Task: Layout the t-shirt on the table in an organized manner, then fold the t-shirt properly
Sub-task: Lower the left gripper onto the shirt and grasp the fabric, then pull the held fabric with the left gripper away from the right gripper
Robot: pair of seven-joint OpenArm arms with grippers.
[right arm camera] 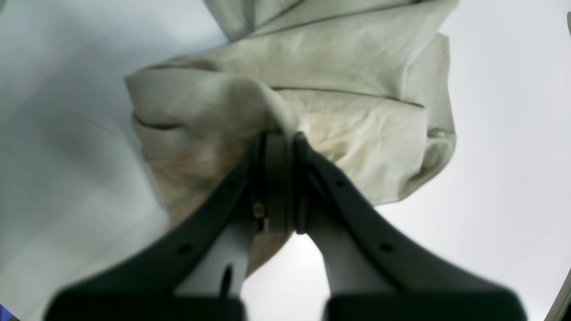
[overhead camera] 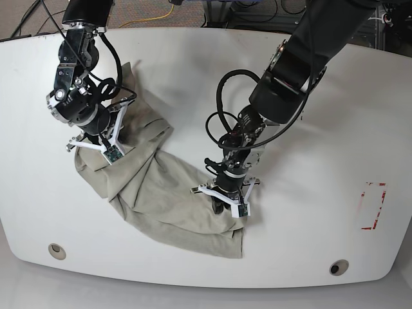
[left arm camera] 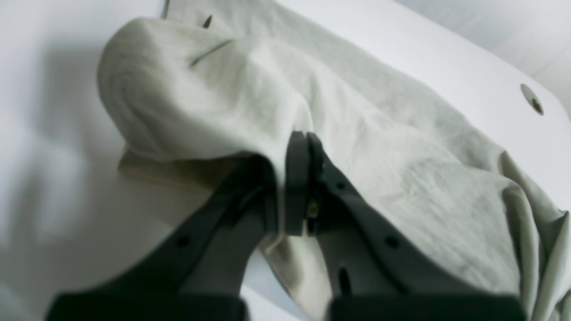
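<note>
The beige t-shirt [overhead camera: 154,193] lies bunched and wrinkled on the white table [overhead camera: 309,161], running diagonally from the far left toward the near middle. In the base view my left gripper [overhead camera: 219,201] is at the shirt's right edge. It is shut on a fold of the t-shirt [left arm camera: 383,147], as the left wrist view shows at the left gripper [left arm camera: 305,136]. On the shirt's upper left part sits my right gripper [overhead camera: 90,145]. The right wrist view shows the right gripper [right arm camera: 285,136] shut on a raised ridge of the t-shirt [right arm camera: 357,129].
Two round grommet holes [overhead camera: 56,250] [overhead camera: 338,266] sit near the table's front edge, one of them a grommet hole [left arm camera: 532,99] beyond the cloth in the left wrist view. A red tape rectangle [overhead camera: 373,206] marks the right side. Cables [overhead camera: 222,96] loop from the left arm.
</note>
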